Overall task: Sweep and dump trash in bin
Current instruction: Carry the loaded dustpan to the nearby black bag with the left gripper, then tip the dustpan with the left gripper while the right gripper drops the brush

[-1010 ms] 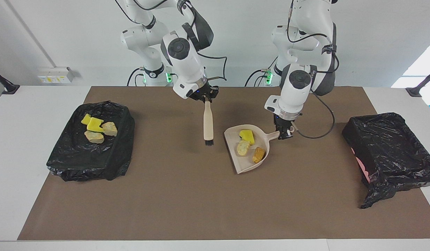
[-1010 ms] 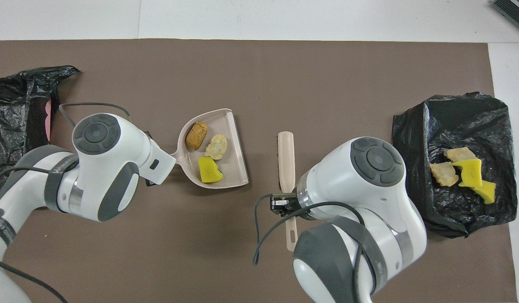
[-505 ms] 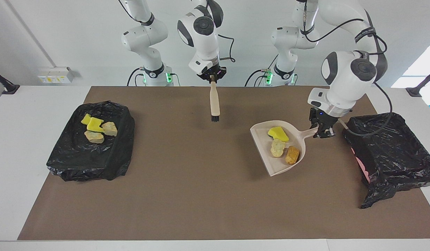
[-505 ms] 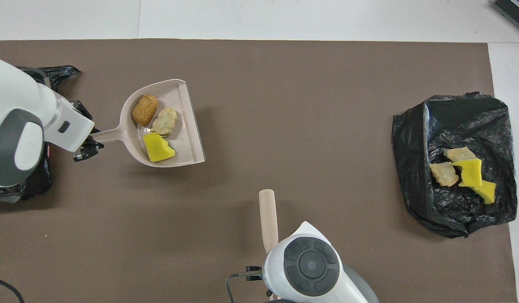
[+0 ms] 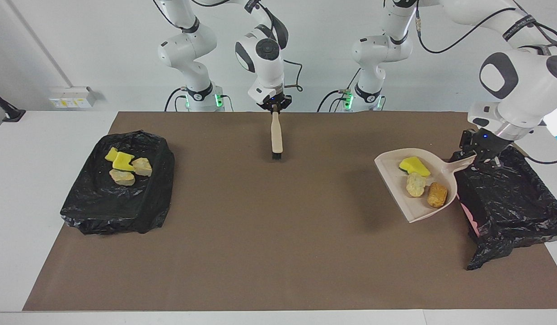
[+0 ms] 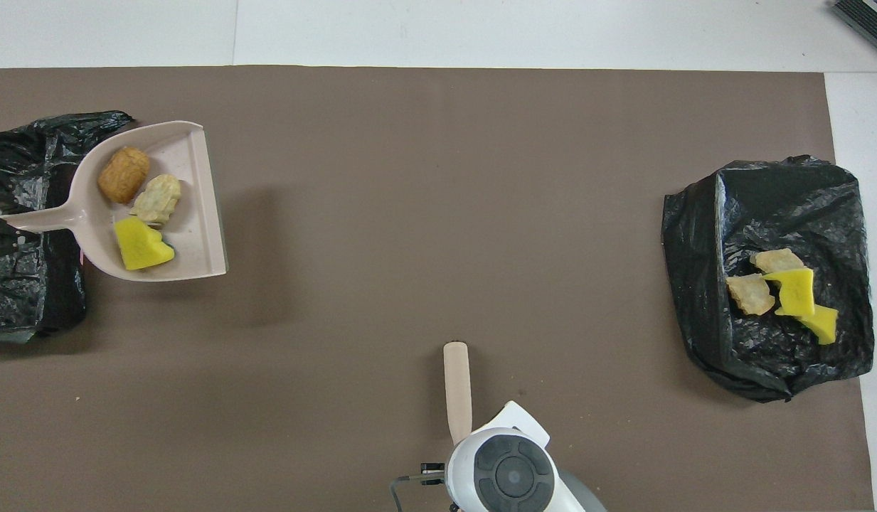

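We hold the dustpan (image 5: 414,189) level in the left gripper (image 5: 479,158), clamped on its handle beside the bin (image 5: 508,198), so the trash (image 5: 416,184) stays put; the right gripper (image 5: 274,107), shut on the brush (image 5: 276,137), waits.

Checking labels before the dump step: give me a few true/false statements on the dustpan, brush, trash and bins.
1. The dustpan holds three pieces of trash. True.
2. The left gripper holds the brush. False: it holds the dustpan's handle, over the edge of the bin at the left arm's end; the right gripper holds the brush.
3. The bin at the right arm's end is empty. False: four pieces lie in it.
4. The dustpan is raised off the brown mat. True.
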Controlling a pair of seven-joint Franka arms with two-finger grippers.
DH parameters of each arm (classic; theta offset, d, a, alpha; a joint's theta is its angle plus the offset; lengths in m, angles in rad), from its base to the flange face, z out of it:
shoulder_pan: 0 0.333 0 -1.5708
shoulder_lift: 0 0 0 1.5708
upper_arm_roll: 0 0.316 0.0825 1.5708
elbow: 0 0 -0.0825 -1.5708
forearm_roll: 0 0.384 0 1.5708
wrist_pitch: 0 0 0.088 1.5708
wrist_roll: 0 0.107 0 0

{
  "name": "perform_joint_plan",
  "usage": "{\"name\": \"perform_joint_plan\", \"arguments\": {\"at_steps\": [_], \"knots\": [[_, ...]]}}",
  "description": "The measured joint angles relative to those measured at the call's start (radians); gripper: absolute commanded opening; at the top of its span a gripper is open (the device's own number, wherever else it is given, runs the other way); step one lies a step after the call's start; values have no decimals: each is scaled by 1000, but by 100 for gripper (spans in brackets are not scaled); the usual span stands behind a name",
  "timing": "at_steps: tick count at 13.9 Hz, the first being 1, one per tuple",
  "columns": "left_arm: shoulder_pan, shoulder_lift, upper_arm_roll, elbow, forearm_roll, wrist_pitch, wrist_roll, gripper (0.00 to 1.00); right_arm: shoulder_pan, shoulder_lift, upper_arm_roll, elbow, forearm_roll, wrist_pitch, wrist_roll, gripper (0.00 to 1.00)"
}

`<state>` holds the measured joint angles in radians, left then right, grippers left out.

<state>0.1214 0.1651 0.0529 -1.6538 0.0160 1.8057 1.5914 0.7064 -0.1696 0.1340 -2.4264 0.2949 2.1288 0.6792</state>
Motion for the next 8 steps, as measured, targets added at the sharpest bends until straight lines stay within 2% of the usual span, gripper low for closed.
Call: {"name": "perform_joint_plan", "arguments": {"at_steps": [5, 6, 8], "knots": [[178, 34, 2, 51, 95, 4, 192, 0, 46, 38, 0, -17, 2, 84, 32, 0], [201, 45, 2, 75, 135, 5, 206, 0, 52, 55, 0, -18, 2, 98, 34, 15], [233, 81, 2, 140, 212, 11, 227, 0, 55, 70, 0, -17, 2, 112, 34, 100]]}}
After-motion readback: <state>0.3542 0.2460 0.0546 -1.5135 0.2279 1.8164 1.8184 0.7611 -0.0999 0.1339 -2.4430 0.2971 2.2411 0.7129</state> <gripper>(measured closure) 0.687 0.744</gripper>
